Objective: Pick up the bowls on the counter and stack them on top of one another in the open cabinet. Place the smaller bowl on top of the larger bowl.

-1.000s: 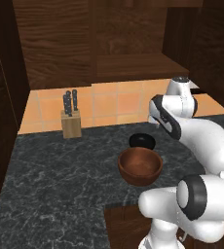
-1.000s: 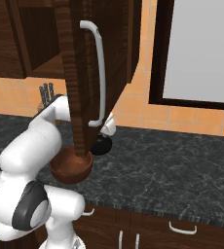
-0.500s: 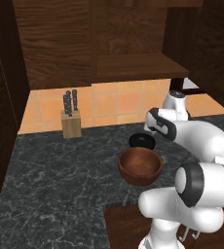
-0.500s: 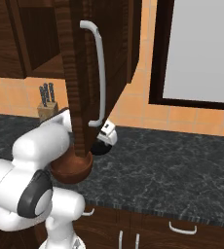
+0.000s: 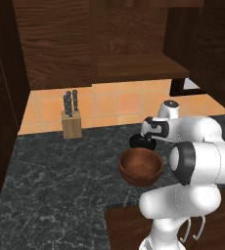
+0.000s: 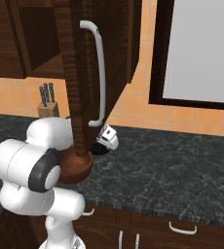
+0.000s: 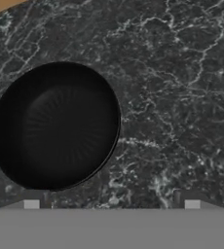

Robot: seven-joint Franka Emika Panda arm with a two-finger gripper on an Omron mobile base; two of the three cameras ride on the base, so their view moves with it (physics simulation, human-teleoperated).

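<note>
We see the smaller bowl (image 7: 55, 126) as glossy black with faint radial streaks of sheen inside. The larger bowl (image 5: 140, 167) is reddish-brown wood, darker in its hollow. The worktop (image 5: 60, 185) is dark grey-black stone, marbled with pale veining. The cabinet (image 5: 129, 44) shows dark brown wood grain, and its door (image 6: 92, 73) carries a pale grey handle (image 6: 98, 73). The wall tiles (image 5: 114, 105) are orange. The knife block (image 5: 71, 125) is light tan with dark-handled knives.

Flat even rendered light, no glare; cabinet (image 5: 134, 44) interior dim at 12 o'clock; hand view soft, slightly blurred.
</note>
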